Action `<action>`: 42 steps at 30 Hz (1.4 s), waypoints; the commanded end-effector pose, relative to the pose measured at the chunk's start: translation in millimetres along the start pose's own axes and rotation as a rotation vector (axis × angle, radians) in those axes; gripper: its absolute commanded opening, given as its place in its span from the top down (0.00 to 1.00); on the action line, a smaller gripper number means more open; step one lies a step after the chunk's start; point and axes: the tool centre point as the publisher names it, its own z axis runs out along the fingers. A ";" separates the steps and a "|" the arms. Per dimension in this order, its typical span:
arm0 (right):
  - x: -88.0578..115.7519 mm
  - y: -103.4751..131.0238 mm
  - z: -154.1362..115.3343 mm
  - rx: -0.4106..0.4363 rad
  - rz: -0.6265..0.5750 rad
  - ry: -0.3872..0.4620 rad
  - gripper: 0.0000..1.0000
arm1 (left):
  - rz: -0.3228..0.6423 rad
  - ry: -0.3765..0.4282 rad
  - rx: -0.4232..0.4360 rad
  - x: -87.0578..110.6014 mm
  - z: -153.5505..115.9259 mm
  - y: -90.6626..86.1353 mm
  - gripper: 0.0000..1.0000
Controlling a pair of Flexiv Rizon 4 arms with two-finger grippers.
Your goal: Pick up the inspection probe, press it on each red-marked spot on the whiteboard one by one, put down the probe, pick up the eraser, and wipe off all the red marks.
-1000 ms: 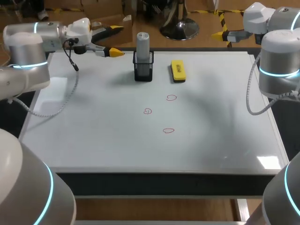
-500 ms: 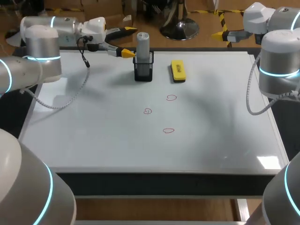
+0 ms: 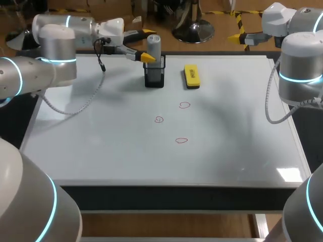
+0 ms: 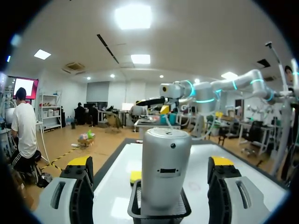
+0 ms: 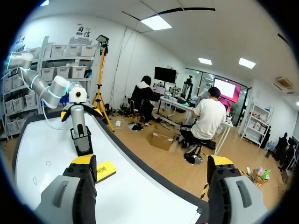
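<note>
Our left pincer (image 3: 149,46) sits level w/ the upper part of the inspection probe (image 3: 156,48), coming in sideways from the left; in the left wrist view the left pincer (image 4: 151,163) is spread wide w/ the probe (image 4: 166,158) straight ahead, standing in the gap between the two fingers, bare space on both sides, so nothing is gripped.

The probe's long axis is vertical, approx. square to the fingers' line, so we judge a plain squeeze across its body should do, then a lift straight up out of the holder (image 4: 159,215).

It looks like a smooth grey cylinder w/ a flat top, upright in a black mesh holder (image 3: 154,76) at the far middle of the whiteboard (image 3: 101,146); probably slippery, so grip it square.

Our right pincer (image 5: 149,161) is also wide and holds nothing; it hangs by the far right corner, well apart from the probe. The left arm is plainly nearer.

The eraser (image 3: 192,75) lies just right of the holder; three red marks (image 3: 159,119) sit nearer us, mid-board.
</note>
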 end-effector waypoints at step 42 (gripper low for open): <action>-0.4 -0.2 0.4 0.000 0.000 0.000 0.00 | 0.035 -0.013 0.005 22.4 5.5 -32.9 1.00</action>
